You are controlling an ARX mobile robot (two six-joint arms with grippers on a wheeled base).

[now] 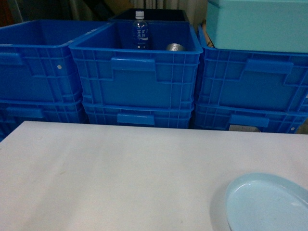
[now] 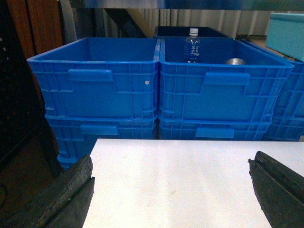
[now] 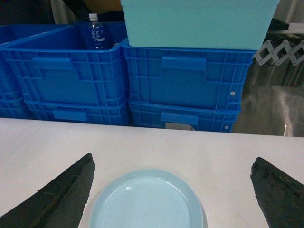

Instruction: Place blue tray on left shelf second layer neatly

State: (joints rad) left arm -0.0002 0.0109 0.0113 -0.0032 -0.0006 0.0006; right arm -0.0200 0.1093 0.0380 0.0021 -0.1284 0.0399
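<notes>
The tray [image 1: 267,204] is sat flat on the tabletop [image 1: 120,178] at about 5 o'clock in the head view, untouched so far. The right pincer [image 3: 171,194] is spread wide over it, probably lined up for a grab. The left pincer [image 2: 171,190] is spread too, nothing held.

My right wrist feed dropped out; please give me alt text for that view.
The blue tray lies flat on the white table, between the open right end effector fingers, untouched. Behind stand stacked blue crates under a turquoise box.
</notes>
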